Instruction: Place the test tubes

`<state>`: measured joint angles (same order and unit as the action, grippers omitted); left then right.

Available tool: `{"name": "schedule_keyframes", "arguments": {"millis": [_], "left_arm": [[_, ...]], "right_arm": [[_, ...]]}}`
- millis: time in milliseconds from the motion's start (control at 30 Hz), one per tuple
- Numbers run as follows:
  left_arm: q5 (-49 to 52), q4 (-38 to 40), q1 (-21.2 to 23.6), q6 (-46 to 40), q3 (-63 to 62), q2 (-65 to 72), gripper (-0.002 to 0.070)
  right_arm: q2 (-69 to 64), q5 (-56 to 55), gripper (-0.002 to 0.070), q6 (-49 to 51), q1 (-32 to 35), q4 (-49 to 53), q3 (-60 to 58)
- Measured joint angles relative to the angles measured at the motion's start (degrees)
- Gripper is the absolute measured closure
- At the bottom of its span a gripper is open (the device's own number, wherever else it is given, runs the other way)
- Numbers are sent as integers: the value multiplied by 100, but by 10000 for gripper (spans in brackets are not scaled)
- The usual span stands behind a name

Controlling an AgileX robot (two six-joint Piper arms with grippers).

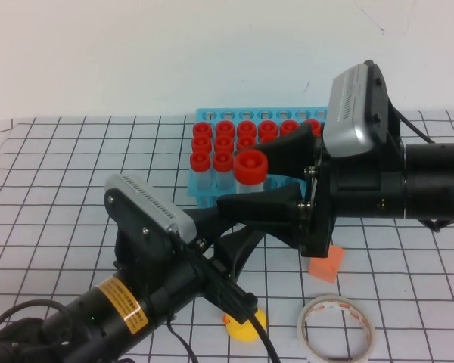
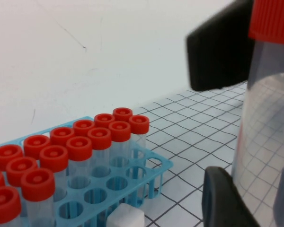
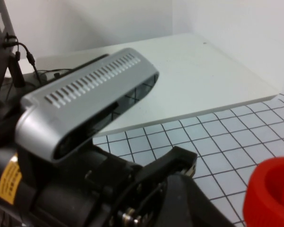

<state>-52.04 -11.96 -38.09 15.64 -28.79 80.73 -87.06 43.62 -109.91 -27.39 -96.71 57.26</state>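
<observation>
— Where's the tube?
— I see the red-capped test tube [image 1: 251, 166] upright above the bench [image 1: 60, 174], at the near edge of the blue rack [image 1: 204, 189]. My left tool [image 1: 240, 236] grips its lower part.
— And the right?
— My right tool [image 1: 250, 178] is spread wide, with a finger on either side of the cap.
</observation>
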Motion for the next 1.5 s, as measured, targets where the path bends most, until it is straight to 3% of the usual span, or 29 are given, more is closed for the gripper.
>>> {"name": "schedule_keyframes", "arguments": {"millis": [200, 400, 700, 767, 933, 1133, 1267, 1433, 1500], "left_arm": [[0, -174, 0, 9, 0, 0, 464], [-3, -255, 0, 45, 0, 0, 464], [-3, -304, 0, -3, 0, 0, 455], [8, -350, 0, -93, 0, 0, 412], [284, -401, 0, -320, 0, -64, 225], [1443, -525, 0, -340, 0, -774, 207], [2605, -698, 0, -324, 0, -1649, 279], [4497, -1206, 0, 19, 62, -3081, 575], [4978, -1243, 0, 76, 173, -3658, 633]], "right_arm": [[-10, 10, 202, 148, 0, 0, 9], [-10, -1, 409, 367, 0, 0, 12], [-10, -1, 407, 372, 0, 0, 12], [-10, -1, 407, 394, 0, 0, 12], [0, -219, 407, 406, 0, 0, 12], [459, -1092, 407, 414, 0, -2, 12], [875, -1540, 407, 427, 0, -12, 12], [1169, -1627, 407, 442, 0, -12, 12], [1250, -1627, 407, 593, 0, 15, 12]]}}
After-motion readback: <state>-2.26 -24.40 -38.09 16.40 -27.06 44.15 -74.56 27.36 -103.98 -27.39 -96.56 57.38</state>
